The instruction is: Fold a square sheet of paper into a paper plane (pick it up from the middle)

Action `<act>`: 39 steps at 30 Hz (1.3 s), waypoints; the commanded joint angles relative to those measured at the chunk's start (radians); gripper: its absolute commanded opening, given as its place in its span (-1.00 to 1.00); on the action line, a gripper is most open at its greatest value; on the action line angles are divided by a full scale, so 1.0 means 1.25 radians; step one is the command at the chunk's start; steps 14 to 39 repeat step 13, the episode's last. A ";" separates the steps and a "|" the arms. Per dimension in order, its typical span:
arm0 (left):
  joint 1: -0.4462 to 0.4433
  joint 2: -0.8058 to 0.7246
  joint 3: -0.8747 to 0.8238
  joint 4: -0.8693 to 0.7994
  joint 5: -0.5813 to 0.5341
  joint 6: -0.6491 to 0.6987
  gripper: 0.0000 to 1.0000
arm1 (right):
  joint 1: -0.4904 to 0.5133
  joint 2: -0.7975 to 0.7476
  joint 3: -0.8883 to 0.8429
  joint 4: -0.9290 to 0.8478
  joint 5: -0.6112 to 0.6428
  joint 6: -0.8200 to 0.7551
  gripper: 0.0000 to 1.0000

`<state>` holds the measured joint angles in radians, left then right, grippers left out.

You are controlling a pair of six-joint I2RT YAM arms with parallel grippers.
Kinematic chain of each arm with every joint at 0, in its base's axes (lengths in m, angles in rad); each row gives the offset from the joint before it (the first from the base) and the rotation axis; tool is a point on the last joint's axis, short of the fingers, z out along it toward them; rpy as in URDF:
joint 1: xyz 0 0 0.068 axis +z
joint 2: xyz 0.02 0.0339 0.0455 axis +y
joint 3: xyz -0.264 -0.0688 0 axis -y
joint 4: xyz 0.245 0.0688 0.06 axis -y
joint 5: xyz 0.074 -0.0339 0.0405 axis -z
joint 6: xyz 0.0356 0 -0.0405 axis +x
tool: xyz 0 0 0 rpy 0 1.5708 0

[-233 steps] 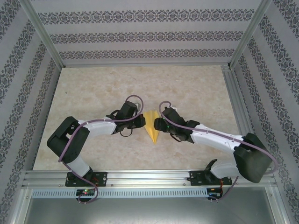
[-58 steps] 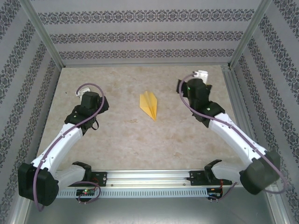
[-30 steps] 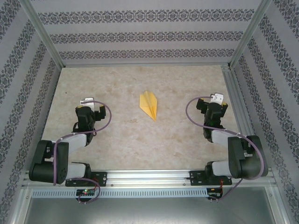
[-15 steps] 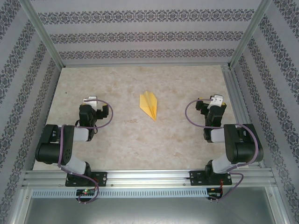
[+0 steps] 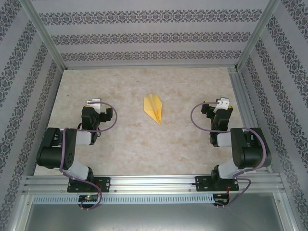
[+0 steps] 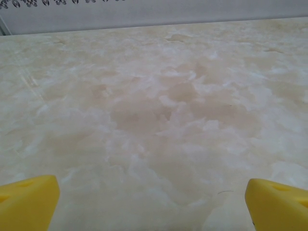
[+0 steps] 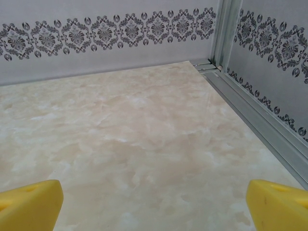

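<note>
The square sheet of paper lies folded into a yellow-orange paper plane (image 5: 154, 109) flat on the middle of the marble-patterned table (image 5: 144, 149), nose toward the near edge. Both arms are folded back over their bases. My left gripper (image 5: 95, 108) sits well to the plane's left, open, its yellow fingertips (image 6: 26, 202) far apart over bare table with nothing between them. Well to the plane's right, my right gripper (image 5: 220, 107) is open too, with yellow fingertips (image 7: 279, 204) spread wide and empty. Neither touches the plane.
Patterned walls (image 5: 154, 36) enclose the table at the back and sides. An aluminium rail (image 7: 255, 115) runs along the right edge close to my right gripper. Another aluminium rail (image 5: 154, 183) carries the arm bases at the near edge.
Both grippers left the plane, swung out to the sides and the arms folded back over their bases. The plane lies a little farther back than at first. Nearly nothing moved in the last half second.
</note>
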<state>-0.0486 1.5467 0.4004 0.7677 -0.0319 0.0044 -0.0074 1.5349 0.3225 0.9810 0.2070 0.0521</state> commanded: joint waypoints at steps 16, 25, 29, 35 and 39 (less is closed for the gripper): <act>-0.005 0.013 0.016 0.042 0.015 0.021 1.00 | -0.003 0.001 0.007 0.036 -0.015 -0.007 0.96; -0.005 0.013 0.016 0.042 0.015 0.021 1.00 | -0.003 0.001 0.007 0.036 -0.015 -0.007 0.96; -0.005 0.013 0.016 0.042 0.015 0.021 1.00 | -0.003 0.001 0.007 0.036 -0.015 -0.007 0.96; -0.005 0.013 0.016 0.042 0.015 0.021 1.00 | -0.003 0.001 0.007 0.036 -0.015 -0.007 0.96; -0.005 0.013 0.016 0.042 0.015 0.021 1.00 | -0.003 0.001 0.007 0.036 -0.015 -0.007 0.96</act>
